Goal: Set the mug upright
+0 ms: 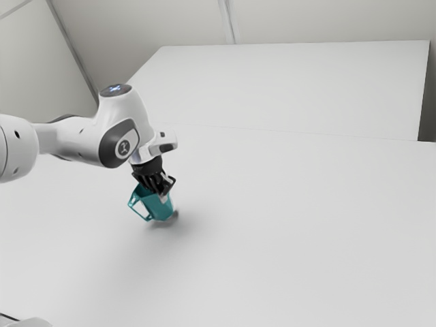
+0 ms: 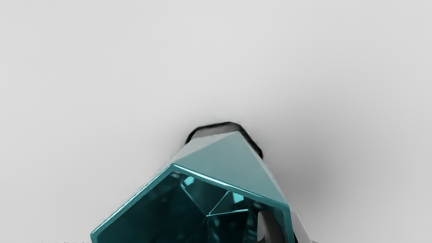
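While the hand (image 1: 163, 194) grips the tilted mug (image 1: 159, 209) by its wall, one finger inside, the worktop (image 1: 286, 231) lies beneath the mug.

Your mug (image 1: 161, 208) is glossy teal and faceted, with an angular handle (image 1: 138, 213). You have it tilted beneath the gripper (image 1: 163, 193), its open mouth (image 2: 202, 206) facing up toward it, its wall pinched with one finger inside and one outside.
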Controlling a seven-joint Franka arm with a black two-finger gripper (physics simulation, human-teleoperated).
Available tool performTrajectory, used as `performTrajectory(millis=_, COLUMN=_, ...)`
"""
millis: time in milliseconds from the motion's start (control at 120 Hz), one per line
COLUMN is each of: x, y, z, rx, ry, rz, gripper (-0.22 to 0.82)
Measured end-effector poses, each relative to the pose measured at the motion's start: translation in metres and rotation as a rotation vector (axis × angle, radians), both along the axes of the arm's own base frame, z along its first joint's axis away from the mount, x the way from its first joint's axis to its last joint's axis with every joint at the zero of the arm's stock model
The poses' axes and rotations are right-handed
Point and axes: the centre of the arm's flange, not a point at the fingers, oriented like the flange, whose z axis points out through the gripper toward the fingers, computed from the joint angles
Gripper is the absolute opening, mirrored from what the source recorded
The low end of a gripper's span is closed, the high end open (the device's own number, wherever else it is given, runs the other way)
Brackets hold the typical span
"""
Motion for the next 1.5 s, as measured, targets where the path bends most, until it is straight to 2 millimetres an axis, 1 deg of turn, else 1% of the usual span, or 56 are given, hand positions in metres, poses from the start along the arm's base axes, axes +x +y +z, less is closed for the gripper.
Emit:
performTrajectory(millis=167, x=0.004, y=0.003, z=-0.005, rx=-0.025, ry=-0.02, rz=0.046, gripper=-0.18)
performTrajectory(millis=467, x=0.009, y=-0.005, z=-0.018, rx=-0.062, ry=-0.041, rz=0.069, gripper=-0.18)
performTrajectory(millis=650, x=0.009, y=0.0, z=-0.021, rx=-0.065, ry=-0.044, rz=0.098, gripper=-0.17)
performTrajectory(millis=692, x=0.008, y=0.001, z=-0.021, rx=-0.067, ry=-0.045, rz=0.105, gripper=-0.11)
performTrajectory(millis=850, x=0.008, y=0.002, z=-0.021, rx=-0.074, ry=-0.048, rz=0.117, gripper=0.23)
performTrajectory(millis=958, x=0.008, y=0.001, z=-0.014, rx=-0.061, ry=-0.059, rz=0.118, gripper=0.38)
performTrajectory(millis=1050, x=0.009, y=0.001, z=0.002, rx=-0.035, ry=-0.074, rz=0.12, gripper=0.46)
performTrajectory(millis=1100, x=0.009, y=-0.003, z=0.013, rx=-0.02, ry=-0.083, rz=0.114, gripper=0.49)
performTrajectory(millis=1158, x=0.011, y=-0.013, z=0.032, rx=0.001, ry=-0.102, rz=0.098, gripper=0.52)
performTrajectory(millis=1208, x=0.013, y=-0.022, z=0.046, rx=0.011, ry=-0.108, rz=0.084, gripper=0.54)
performTrajectory(millis=1258, x=0.018, y=-0.022, z=0.062, rx=0.013, ry=-0.113, rz=0.084, gripper=0.55)
performTrajectory(millis=1333, x=0.032, y=-0.019, z=0.098, rx=-0.001, ry=-0.137, rz=0.083, gripper=0.57)
performTrajectory(millis=1392, x=0.045, y=-0.017, z=0.131, rx=-0.021, ry=-0.16, rz=0.078, gripper=0.58)
performTrajectory(millis=1450, x=0.053, y=-0.017, z=0.166, rx=-0.032, ry=-0.183, rz=0.072, gripper=0.58)
performTrajectory(millis=1500, x=0.057, y=-0.015, z=0.193, rx=-0.042, ry=-0.193, rz=0.068, gripper=0.59)
